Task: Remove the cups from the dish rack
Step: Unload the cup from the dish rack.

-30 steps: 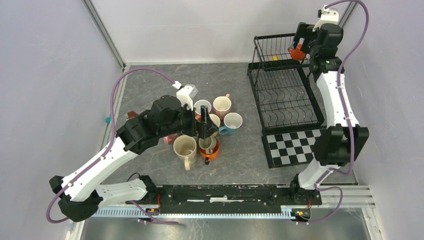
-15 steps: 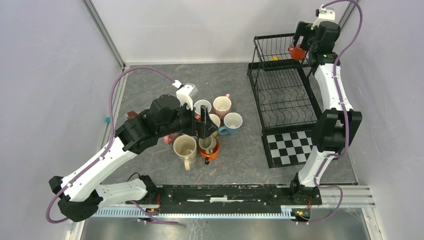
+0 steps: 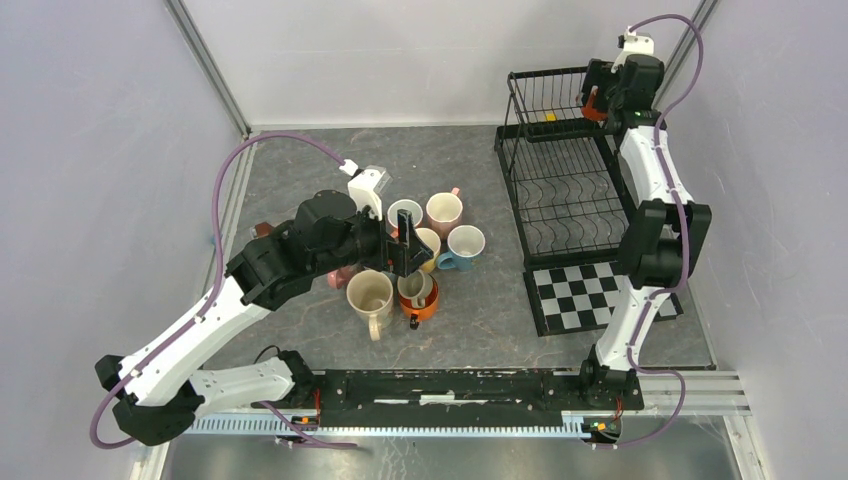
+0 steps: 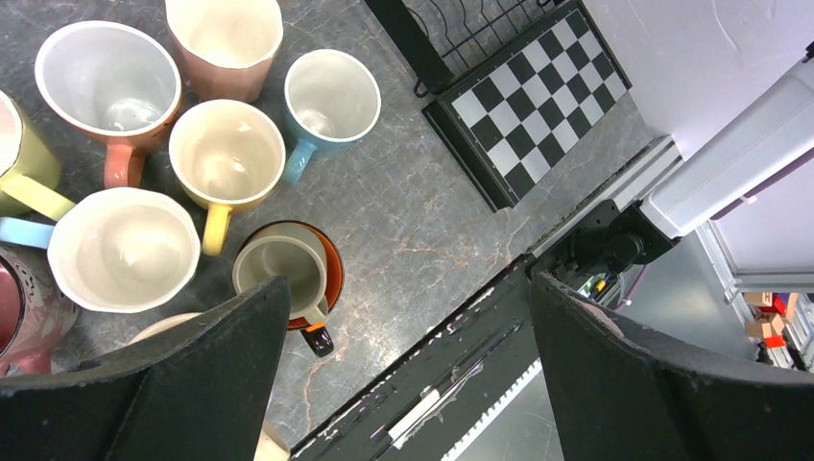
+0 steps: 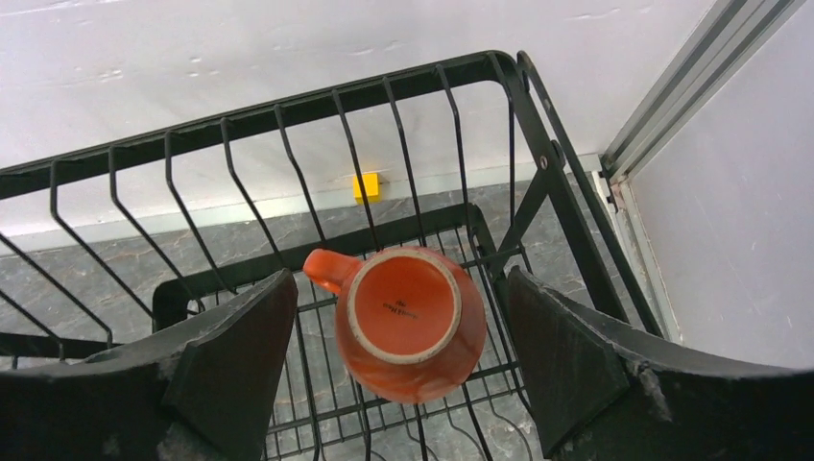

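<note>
An orange cup lies upside down in the upper tier of the black wire dish rack, its handle pointing up-left. My right gripper is open and straddles this cup, with a gap on each side. The top view shows that gripper at the far right corner of the dish rack. Several cups stand upright in a cluster on the table. My left gripper hovers open over them, holding nothing. In the left wrist view a grey cup sits nested in an orange cup by the left finger.
A black-and-white checkered mat lies in front of the rack. A brown wedge-shaped object lies left of the cup cluster. A small yellow tag sits behind the rack. Walls stand close to the rack's back and right sides.
My right gripper has moved lower over the rack's upper tier and its jaws have narrowed a little around the orange cup. The left arm has hardly moved.
</note>
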{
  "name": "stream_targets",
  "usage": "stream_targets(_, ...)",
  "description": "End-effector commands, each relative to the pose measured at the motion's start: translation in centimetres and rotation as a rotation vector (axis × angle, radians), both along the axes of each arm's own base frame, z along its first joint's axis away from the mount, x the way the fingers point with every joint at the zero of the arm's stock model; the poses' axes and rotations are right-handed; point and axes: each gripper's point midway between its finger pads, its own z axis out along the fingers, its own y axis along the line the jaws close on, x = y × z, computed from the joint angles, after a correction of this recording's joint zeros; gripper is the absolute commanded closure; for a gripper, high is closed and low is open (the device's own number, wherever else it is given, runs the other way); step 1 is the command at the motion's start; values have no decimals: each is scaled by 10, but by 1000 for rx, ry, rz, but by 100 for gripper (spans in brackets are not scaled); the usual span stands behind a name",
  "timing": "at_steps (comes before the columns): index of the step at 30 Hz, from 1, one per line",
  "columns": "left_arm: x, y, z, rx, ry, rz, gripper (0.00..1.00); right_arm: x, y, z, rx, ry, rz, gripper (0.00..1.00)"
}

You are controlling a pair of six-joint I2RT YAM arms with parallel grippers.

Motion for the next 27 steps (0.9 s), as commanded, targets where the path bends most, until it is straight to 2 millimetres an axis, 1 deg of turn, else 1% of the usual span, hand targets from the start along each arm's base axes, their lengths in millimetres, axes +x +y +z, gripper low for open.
stream_targets(1,2,6,17,2,-70,-6,0,14,-9,29,-36,-89,-24,15)
stream_targets(9,2,6,15,4,-62,-5,0,19,-10,8,-46,-51,-19,23)
stream_targets(13,2,5,12,8,-56,-5,0,16,-8,2,-44,-34,-8,26)
stream_targets(17,2,5,12,5,-51,-5,0,11,1,1,-47,-15,18,27)
stream_targets(27,1,5,8,5,-45,-4,0,-9,30,9,-60,15,66,29)
